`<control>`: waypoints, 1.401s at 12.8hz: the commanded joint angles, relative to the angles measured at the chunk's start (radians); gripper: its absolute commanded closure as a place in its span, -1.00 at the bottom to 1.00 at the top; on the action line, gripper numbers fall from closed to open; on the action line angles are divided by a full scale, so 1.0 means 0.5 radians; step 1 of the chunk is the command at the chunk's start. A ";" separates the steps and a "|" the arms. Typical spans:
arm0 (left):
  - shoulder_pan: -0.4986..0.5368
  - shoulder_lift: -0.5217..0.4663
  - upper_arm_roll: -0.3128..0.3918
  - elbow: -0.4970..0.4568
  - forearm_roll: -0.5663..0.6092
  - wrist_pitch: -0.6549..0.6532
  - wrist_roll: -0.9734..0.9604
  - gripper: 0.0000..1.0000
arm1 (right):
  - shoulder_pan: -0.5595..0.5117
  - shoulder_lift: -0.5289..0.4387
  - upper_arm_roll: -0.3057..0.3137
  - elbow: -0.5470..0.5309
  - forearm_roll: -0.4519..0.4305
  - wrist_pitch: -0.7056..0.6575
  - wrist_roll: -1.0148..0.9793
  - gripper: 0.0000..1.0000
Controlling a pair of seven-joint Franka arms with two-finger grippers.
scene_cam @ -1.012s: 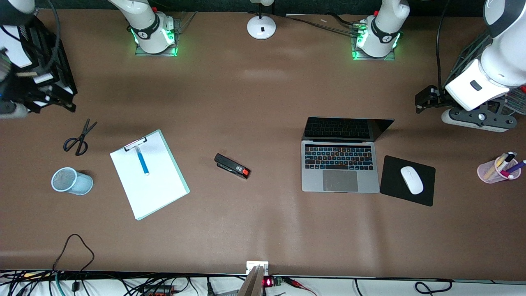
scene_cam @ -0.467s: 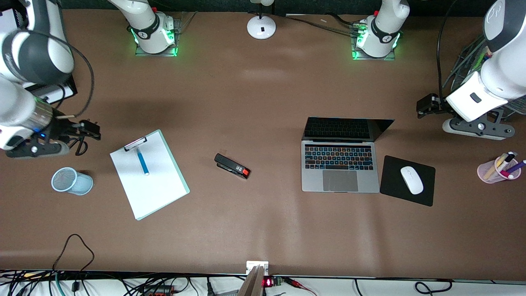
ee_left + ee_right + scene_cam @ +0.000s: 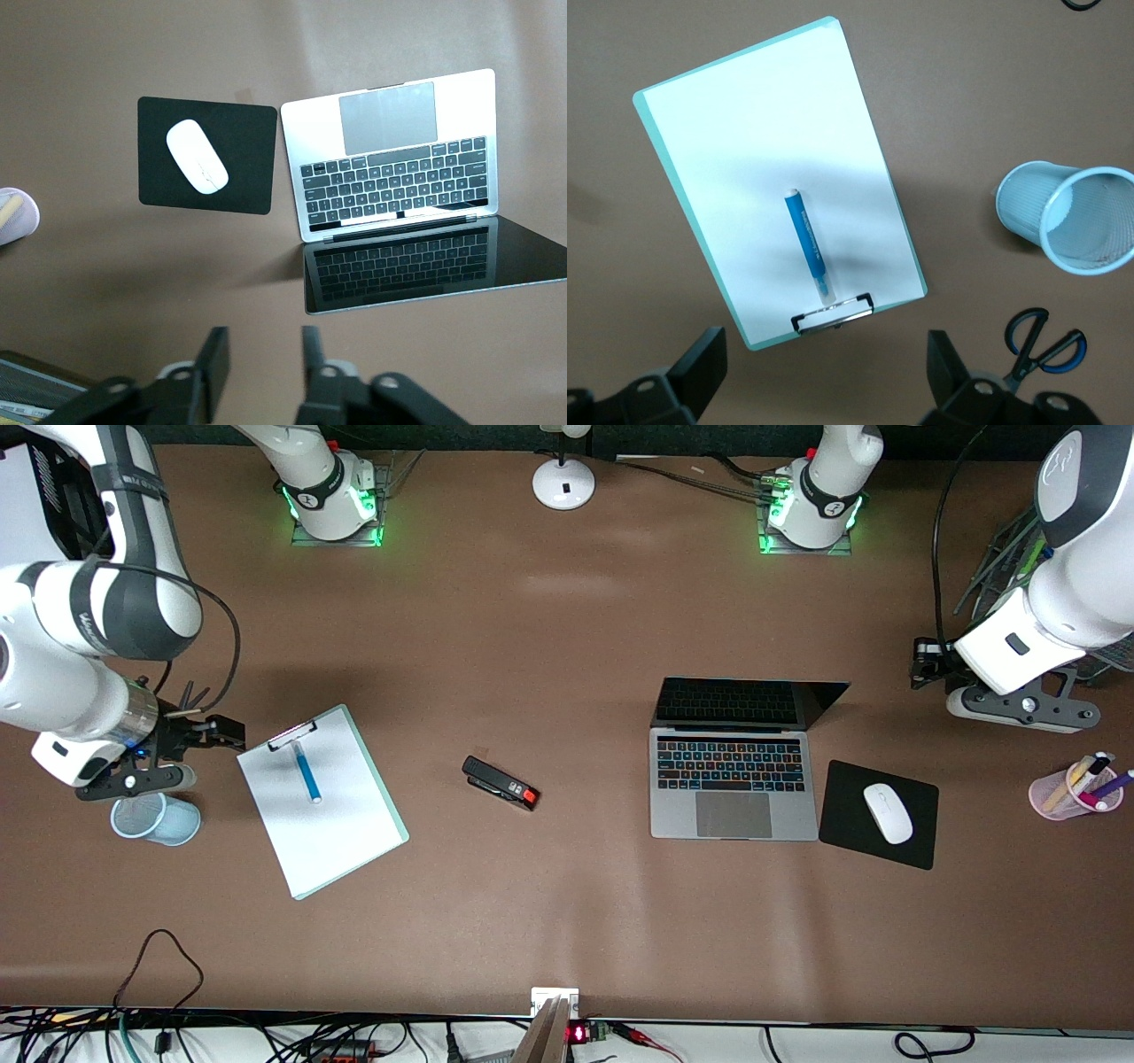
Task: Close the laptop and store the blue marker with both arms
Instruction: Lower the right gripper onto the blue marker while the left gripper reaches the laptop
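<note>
The laptop [image 3: 732,779] stands open on the table, keys lit, screen dark; it also shows in the left wrist view [image 3: 394,168]. The blue marker [image 3: 306,772] lies on a white clipboard [image 3: 345,833], its tip near the clip; the right wrist view shows it too [image 3: 807,243]. My right gripper [image 3: 226,732] is open and empty, hovering just off the clip end of the clipboard [image 3: 726,150]. My left gripper [image 3: 924,664] is open and empty, in the air beside the laptop's screen edge, toward the left arm's end of the table.
A pale blue mesh cup [image 3: 155,815] stands upright under the right hand. Scissors [image 3: 1045,341] lie beside it. A black stapler [image 3: 500,783] is mid-table. A white mouse [image 3: 888,812] sits on a black pad [image 3: 921,846]. A pink pen cup [image 3: 1067,793] holds pens.
The right arm has swung in from the table's end toward the clipboard, now covering the scissors. The left hand has come down slightly.
</note>
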 commanded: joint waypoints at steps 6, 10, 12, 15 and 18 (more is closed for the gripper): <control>-0.015 0.092 -0.002 0.107 0.000 -0.139 0.018 1.00 | 0.024 0.136 0.002 0.006 -0.007 0.107 -0.092 -1.00; -0.024 0.080 -0.030 0.082 -0.007 -0.228 -0.010 1.00 | 0.036 0.216 0.002 0.006 -0.010 0.190 -0.114 -1.00; -0.024 0.007 -0.094 0.076 -0.043 -0.390 -0.117 1.00 | 0.070 0.302 0.002 0.003 -0.007 0.285 -0.220 -1.00; -0.027 -0.037 -0.204 -0.070 -0.166 -0.312 -0.350 1.00 | 0.082 0.416 0.005 0.006 -0.004 0.444 -0.542 -0.84; -0.015 -0.135 -0.327 -0.371 -0.175 -0.045 -0.519 1.00 | 0.082 0.495 0.005 0.003 0.006 0.543 -0.681 -0.43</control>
